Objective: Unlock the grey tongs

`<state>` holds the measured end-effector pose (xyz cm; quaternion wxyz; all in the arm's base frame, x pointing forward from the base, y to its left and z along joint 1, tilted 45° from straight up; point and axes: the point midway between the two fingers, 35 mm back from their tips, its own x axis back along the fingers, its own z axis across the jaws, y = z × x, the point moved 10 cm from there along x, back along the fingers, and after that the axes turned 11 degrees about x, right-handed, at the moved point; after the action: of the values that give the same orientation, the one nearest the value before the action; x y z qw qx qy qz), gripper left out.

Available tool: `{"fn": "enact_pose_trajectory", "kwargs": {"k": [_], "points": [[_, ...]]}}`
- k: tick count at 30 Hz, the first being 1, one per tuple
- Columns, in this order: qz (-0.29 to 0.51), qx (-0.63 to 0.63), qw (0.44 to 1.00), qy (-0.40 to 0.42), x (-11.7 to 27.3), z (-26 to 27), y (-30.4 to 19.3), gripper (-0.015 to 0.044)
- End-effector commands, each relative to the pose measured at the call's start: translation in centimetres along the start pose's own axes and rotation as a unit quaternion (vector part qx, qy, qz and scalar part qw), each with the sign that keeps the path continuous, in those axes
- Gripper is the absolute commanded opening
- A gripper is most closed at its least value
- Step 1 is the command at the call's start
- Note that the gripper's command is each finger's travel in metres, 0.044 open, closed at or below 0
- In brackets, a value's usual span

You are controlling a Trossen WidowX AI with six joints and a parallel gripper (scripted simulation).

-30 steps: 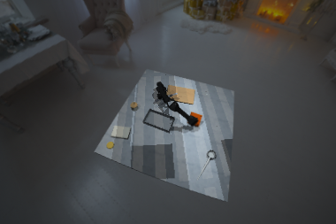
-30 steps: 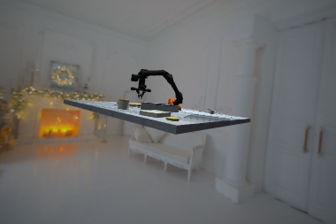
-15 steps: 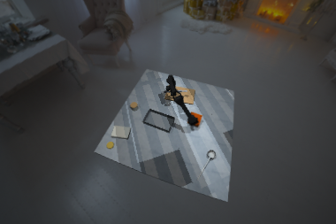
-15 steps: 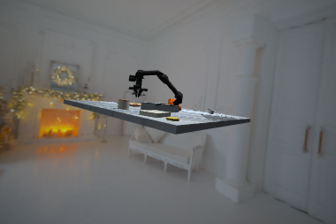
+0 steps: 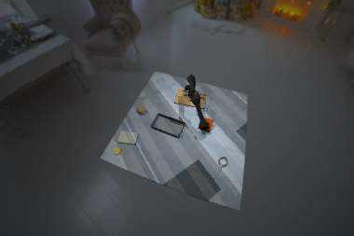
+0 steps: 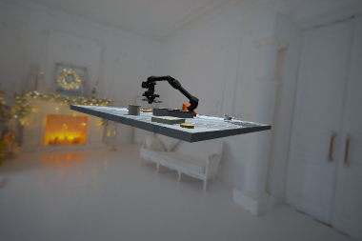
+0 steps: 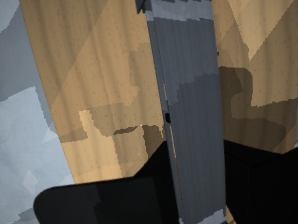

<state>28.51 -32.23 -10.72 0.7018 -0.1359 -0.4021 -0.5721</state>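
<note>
The grey tongs (image 7: 192, 95) (image 6: 157, 101) are held in the air over the wooden board (image 5: 182, 103) (image 7: 95, 55). In the wrist view they run as one long narrow grey bar from top to bottom between the fingers, arms close together. Their ends are out of that view, and I cannot tell whether the lock is on. In the exterior view they look roughly level. My gripper (image 6: 151, 99) (image 7: 184, 144) is shut on them. The roasting tin (image 5: 182, 131) (image 6: 167, 111) has nothing lying across it.
A round wooden pot (image 5: 142, 110) (image 6: 133, 110) stands beyond the tin. A pale block (image 5: 128, 137) (image 6: 168, 120) and a yellow disc (image 5: 116, 151) (image 6: 187, 126) lie near one table edge. A ringed utensil lies on the arm's other side. The orange base (image 5: 211, 122) is beside the tin.
</note>
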Motion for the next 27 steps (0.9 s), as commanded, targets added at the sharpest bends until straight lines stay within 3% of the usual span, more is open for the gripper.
{"fn": "enact_pose_trajectory", "kwargs": {"k": [1,9,18,27], "points": [[0.002,-0.004,1.0,-0.004,0.2,-0.2,0.0,-0.015],[-0.049,-0.004,0.999,0.0,0.7,-0.1,-1.0,-0.015],[-0.235,-0.001,0.972,-0.009,2.5,0.5,-4.8,-0.015],[-0.41,0.0,0.91,-0.052,4.5,1.3,-8.8,-0.015]]}}
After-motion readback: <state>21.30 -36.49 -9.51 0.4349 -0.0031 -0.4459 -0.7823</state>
